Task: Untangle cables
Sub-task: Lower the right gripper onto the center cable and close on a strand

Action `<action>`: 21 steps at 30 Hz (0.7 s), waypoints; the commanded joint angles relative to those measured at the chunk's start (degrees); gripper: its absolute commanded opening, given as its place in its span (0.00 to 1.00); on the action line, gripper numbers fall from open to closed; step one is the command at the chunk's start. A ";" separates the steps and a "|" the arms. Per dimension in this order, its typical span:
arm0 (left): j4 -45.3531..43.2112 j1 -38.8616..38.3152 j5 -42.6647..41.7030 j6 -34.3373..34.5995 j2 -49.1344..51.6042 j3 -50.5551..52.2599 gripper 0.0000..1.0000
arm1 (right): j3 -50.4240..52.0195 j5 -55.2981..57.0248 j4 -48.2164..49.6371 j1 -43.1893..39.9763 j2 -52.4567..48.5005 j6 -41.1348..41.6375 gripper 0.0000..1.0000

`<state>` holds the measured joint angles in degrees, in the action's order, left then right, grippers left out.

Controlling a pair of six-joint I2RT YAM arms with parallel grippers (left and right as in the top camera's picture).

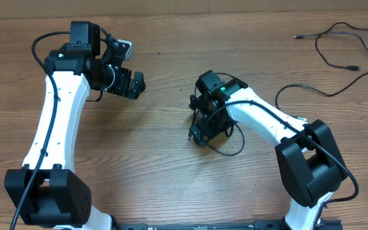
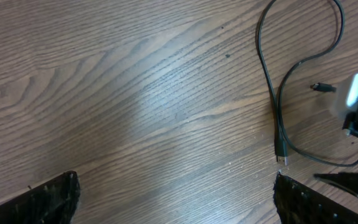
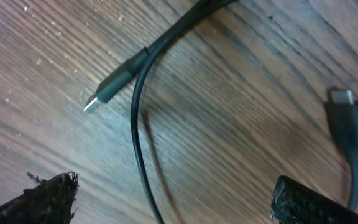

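**Cables and both grippers, before any grasp.** The cables [image 3: 166, 37] lie flat on the wooden table [image 2: 104, 93], in loose loops beneath and just beside the right gripper [image 3: 173, 199].

In my right wrist view, one cord ends in a plug [image 3: 114, 87]. Its long axis runs diagonally from upper right to lower left, with the metal tip at the lower-left end. A thinner cord [image 3: 137, 124] crosses over its rear end and runs down into the gap between the fingers. A second plug [image 3: 344, 118] lies ahead of the right-hand finger.

The right jaws are spread wide and hold nothing. The crossing lies ahead of them, roughly on their centre line.

The left gripper [image 2: 176, 199] is likewise spread wide and empty. From there I see a cord only off to the right, its plug end [image 2: 281, 155] just ahead of that side's finger.

More cords [image 1: 299, 36] lie well apart, at the far right corner.

I judge the right arm the nearer. Its coming move depends on closing across the thin cord, not along it.
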<state>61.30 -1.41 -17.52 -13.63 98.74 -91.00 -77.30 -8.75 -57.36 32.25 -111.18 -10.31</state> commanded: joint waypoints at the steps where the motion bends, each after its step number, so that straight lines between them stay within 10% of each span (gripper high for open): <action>1: -0.04 -0.11 0.11 0.37 -1.36 -0.22 1.00 | 2.45 -0.31 1.57 1.05 -0.09 -0.04 1.00; 7: -0.07 -0.11 0.11 0.37 -1.36 -0.22 1.00 | 6.67 -0.26 6.80 1.95 -0.09 1.46 0.99; 21: -0.07 -0.11 0.11 0.37 -1.36 -0.22 1.00 | 9.01 0.17 10.16 2.21 -0.09 1.46 0.43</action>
<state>61.30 -1.41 -17.50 -13.63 98.74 -91.00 -70.11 -8.54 -47.53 34.17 -110.96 -8.99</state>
